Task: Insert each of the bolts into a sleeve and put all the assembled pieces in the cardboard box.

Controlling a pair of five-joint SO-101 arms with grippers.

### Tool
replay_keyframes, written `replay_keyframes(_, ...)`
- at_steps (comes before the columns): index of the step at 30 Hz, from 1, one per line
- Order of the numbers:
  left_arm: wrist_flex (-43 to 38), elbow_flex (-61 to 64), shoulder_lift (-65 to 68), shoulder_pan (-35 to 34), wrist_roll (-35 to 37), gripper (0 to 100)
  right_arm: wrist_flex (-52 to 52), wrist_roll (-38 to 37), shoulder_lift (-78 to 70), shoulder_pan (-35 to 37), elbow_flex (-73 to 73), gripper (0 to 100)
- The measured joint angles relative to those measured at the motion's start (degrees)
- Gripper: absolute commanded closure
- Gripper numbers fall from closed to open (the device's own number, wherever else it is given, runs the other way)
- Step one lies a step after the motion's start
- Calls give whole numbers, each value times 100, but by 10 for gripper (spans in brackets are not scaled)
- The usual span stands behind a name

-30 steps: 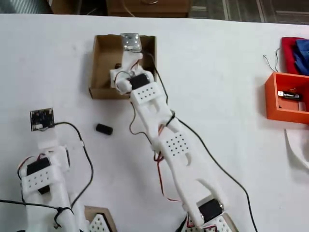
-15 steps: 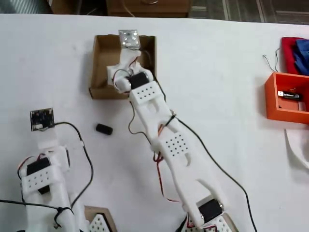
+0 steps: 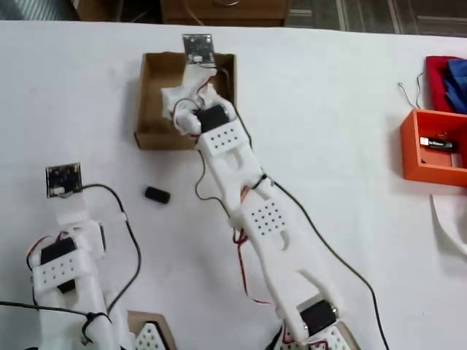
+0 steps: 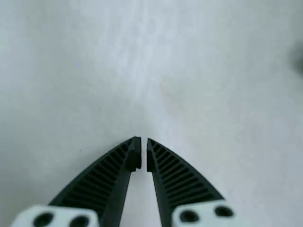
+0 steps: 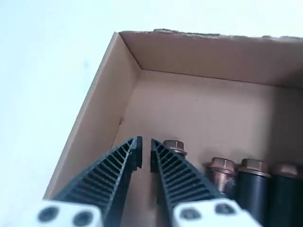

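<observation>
Bolts in sleeves [image 5: 253, 182] sit inside the cardboard box [image 5: 99, 118], beside the right gripper [image 5: 146, 156], clenched and empty. Depositing seems finished; next move probably needs the black sleeve [image 3: 157, 195] on the table [image 3: 350, 109].

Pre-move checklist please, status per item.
1. Right tool empty and shut, above the brown cardboard box: ok.
2. Copper-headed bolts in black sleeves are inside the box: ok.
3. Loose black cylindrical piece is on the white table, outside the box: not ok.
4. Whether that piece has a bolt in it: cannot tell.
5. Left tool empty and shut over bare table: ok.
</observation>
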State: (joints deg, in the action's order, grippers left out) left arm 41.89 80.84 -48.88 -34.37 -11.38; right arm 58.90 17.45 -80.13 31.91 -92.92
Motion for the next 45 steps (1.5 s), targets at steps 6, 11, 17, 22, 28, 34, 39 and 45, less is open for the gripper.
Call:
replay_keyframes(6,0,0,0,0,0,950,0,-9,-97,167,-9,979)
replay_keyframes(11,0,0,0,0,0,950,0,-9,-457,255,0,979)
replay_keyframes(17,-9,0,0,0,0,950,0,-9,-554,255,-9,979)
replay_keyframes(22,-9,0,0,0,0,950,0,-9,-563,220,-9,979)
replay_keyframes(28,-9,0,0,0,0,950,0,-9,-563,-62,-62,979)
replay_keyframes(34,-9,0,0,0,0,950,0,-9,-448,-141,-62,979)
replay_keyframes(39,-9,0,0,0,0,950,0,-9,44,-158,-62,979)
replay_keyframes(45,-9,0,0,0,0,950,466,-9,967,-211,-62,978)
